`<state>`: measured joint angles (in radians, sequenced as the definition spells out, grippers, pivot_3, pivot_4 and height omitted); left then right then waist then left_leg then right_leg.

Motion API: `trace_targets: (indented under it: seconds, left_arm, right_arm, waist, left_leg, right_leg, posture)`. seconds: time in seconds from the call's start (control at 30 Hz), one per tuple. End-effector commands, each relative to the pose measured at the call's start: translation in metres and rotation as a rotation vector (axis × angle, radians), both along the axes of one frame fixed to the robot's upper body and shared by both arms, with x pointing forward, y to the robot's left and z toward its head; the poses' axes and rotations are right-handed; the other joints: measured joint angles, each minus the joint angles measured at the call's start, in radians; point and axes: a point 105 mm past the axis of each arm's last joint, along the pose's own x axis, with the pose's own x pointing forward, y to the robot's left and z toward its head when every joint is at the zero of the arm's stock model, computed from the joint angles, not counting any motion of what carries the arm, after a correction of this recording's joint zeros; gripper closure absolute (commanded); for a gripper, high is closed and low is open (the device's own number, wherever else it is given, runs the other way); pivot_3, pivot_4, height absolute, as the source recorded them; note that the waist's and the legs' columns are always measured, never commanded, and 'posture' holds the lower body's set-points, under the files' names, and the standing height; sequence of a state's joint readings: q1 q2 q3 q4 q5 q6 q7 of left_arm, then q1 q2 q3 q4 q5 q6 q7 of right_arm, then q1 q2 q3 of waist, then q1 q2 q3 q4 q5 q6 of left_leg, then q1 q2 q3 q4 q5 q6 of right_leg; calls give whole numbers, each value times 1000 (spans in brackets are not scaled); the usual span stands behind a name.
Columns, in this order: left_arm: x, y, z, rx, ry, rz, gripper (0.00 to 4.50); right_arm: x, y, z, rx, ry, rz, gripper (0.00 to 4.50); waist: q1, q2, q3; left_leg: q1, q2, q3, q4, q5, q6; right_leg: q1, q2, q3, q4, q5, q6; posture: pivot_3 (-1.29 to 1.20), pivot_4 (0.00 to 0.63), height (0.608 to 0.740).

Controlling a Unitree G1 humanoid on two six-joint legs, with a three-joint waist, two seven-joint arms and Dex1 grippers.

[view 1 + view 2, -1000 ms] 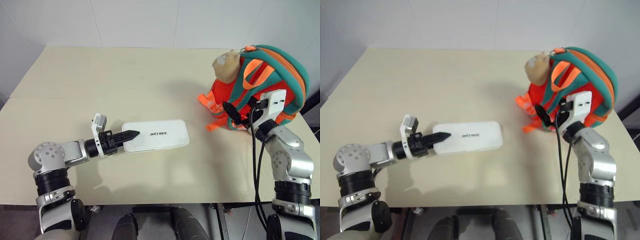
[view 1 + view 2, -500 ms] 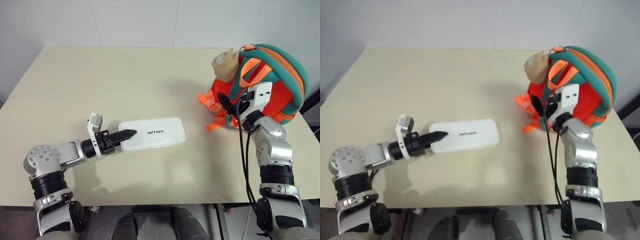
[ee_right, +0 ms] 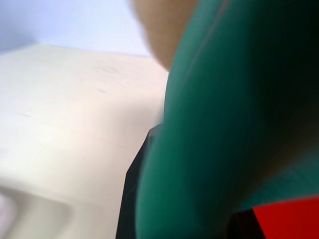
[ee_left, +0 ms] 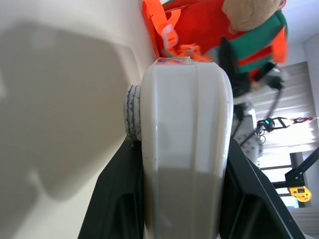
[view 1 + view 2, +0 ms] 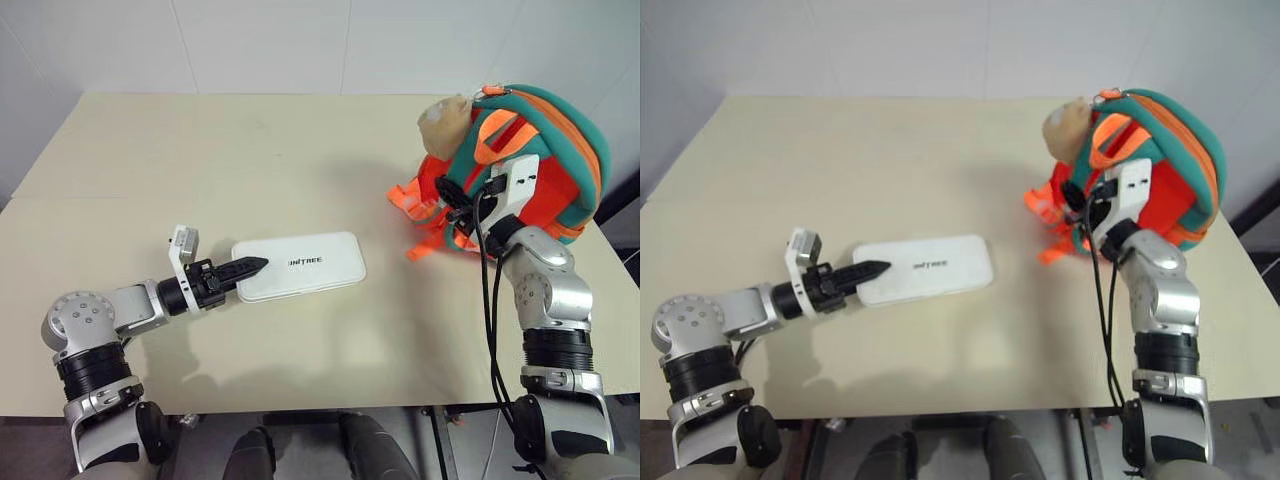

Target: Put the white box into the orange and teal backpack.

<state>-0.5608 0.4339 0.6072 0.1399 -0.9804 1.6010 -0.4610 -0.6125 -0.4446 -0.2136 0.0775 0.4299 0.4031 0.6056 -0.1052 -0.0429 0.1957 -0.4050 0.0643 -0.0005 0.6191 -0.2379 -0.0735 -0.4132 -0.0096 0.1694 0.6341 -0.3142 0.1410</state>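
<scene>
The box [image 5: 299, 266] is held flat just above the bench [image 5: 250, 170], well to the left of the backpack [image 5: 530, 160], which stands at the bench's right edge. The left gripper [image 5: 248, 267] has its fingers closed on the box's end farthest from the backpack; from the head only the upper finger shows, lying over the lid, while the left wrist view shows a dark finger [image 4: 112, 199] on each side of the box with the white case pressed between them. That same view takes in the orange straps beyond the box's far end. The right gripper [image 5: 452, 205] is up against the backpack's front, among the teal and orange straps, and its fingertips are lost in them, so the head views do not settle whether it has hold of anything. In the right wrist view a blurred teal strap [image 3: 199, 149] crosses right in front of a dark finger; the fingers look nearly closed around it. A tan plush toy [image 5: 445, 118] sits at the backpack's top, on the side toward the box.
</scene>
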Motion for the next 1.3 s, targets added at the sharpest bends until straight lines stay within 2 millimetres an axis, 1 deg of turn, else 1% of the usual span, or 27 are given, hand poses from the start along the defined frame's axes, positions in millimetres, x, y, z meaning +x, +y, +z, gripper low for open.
trace_targets:
  seconds: [0.03, 0.1, 0.17, 0.27, 0.4, 0.47, 0.57, 0.63, 0.7, 0.73, 0.8, 0.87, 0.93, 1.07, 1.17, 1.3]
  left_arm:
    - [7, 18, 18, 3, -71, 57, 3177]
    - [12, 30, 23, 17, -86, 97, 3177]
    - [16, 37, 26, 25, -96, 118, 3177]
    - [23, 53, 33, 54, -119, 170, 3177]
    - [30, 67, 44, 72, -157, 208, 3177]
    - [33, 70, 50, 76, -177, 211, 3177]
    - [34, 69, 55, 77, -204, 191, 3177]
    - [34, 68, 57, 83, -217, 178, 3177]
    - [34, 68, 61, 89, -242, 165, 3177]
    - [34, 67, 64, 91, -256, 158, 3177]
    - [33, 67, 67, 96, -273, 146, 3177]
    - [32, 66, 71, 114, -301, 130, 3177]
    - [29, 67, 79, 132, -359, 114, 3177]
    - [20, 70, 93, 139, -480, 80, 3177]
    - [7, 72, 107, 141, -598, 49, 3177]
    - [-15, 71, 131, 99, -851, 8, 3177]
  right_arm:
    - [-34, 25, 23, -3, -35, 195, 4500]
    - [-54, 38, 25, -10, -12, 307, 4500]
    - [-66, 45, 26, -17, 7, 367, 4500]
    - [-94, 61, 31, -42, 35, 517, 4500]
    - [-127, 77, 41, -77, 40, 708, 4500]
    - [-142, 83, 44, -102, 43, 796, 4500]
    - [-166, 89, 45, -160, 72, 935, 4500]
    - [-180, 90, 43, -204, 100, 1013, 4500]
    - [-196, 89, 38, -276, 133, 1102, 4500]
    - [-200, 87, 35, -313, 150, 1131, 4500]
    - [-204, 84, 29, -369, 170, 1161, 4500]
    - [-203, 80, 23, -421, 180, 1169, 4500]
    - [-196, 76, 19, -450, 174, 1159, 4500]
    - [-175, 72, 13, -465, 135, 1097, 4500]
    - [-161, 71, 11, -429, 102, 1054, 4500]
    - [-154, 68, 7, -385, 105, 1046, 4500]
  waist:
    - [0, 0, 0]
    - [0, 0, 0]
    - [0, 0, 0]
    - [2, 0, 0]
    - [2, 0, 0]
    - [6, 0, 0]
    - [13, 0, 1]
    - [20, 0, 1]
    - [25, 0, 1]
    - [26, 0, 1]
    - [28, 0, 1]
    - [27, 0, 1]
    - [26, 0, 1]
    - [22, -1, 1]
    - [21, -1, 1]
    - [26, -1, 1]
  left_leg:
    - [0, 0, 0, 0, 0, 0]
    - [0, 0, 0, -1, 0, 0]
    - [0, 0, 0, -2, 0, 0]
    - [0, 0, 0, -3, 0, 0]
    - [0, 0, 0, -6, 0, 0]
    - [-2, 0, 0, -7, 0, 0]
    - [-3, 1, 0, -7, -2, 0]
    - [-4, 1, 1, -7, -2, -1]
    - [-4, 1, 0, -7, -2, -1]
    - [-5, 1, 0, -7, -2, -1]
    - [-7, 1, 0, -6, -2, -1]
    - [-7, 1, 0, -6, -2, 0]
    - [-7, 1, 0, -5, -2, 0]
    - [-7, 1, 0, -5, -2, 0]
    - [-7, 1, 1, -5, -2, -1]
    - [-8, 2, 1, -5, -2, -1]
  right_leg:
    - [0, 0, 0, 0, 0, 0]
    - [0, 0, 0, -1, 0, 0]
    - [0, 0, 0, -1, 0, -1]
    - [0, 0, 0, -3, 0, -1]
    - [-1, 0, -1, -5, -1, -2]
    - [-2, 0, -1, -6, -1, -2]
    - [-3, 0, -1, -7, -2, -2]
    - [-4, 0, -2, -7, -3, -3]
    - [-4, 0, -3, -7, -4, -4]
    - [-5, 0, -3, -7, -4, -4]
    - [-7, 0, -3, -7, -4, -4]
    - [-7, 0, -3, -7, -5, -4]
    - [-7, 0, -3, -6, -5, -4]
    - [-7, 0, -3, -5, -5, -4]
    - [-7, 0, -3, -5, -5, -4]
    - [-9, 0, -3, -3, -5, -5]
  posture:
    - [0, 150, 740]
    - [0, 150, 740]
    - [0, 150, 740]
    - [0, 150, 740]
    - [0, 150, 740]
    - [0, 150, 740]
    - [0, 150, 740]
    - [0, 150, 740]
    - [0, 150, 740]
    - [0, 150, 740]
    - [0, 150, 740]
    - [0, 150, 740]
    - [0, 150, 740]
    - [0, 150, 740]
    - [0, 150, 740]
    - [0, 150, 740]
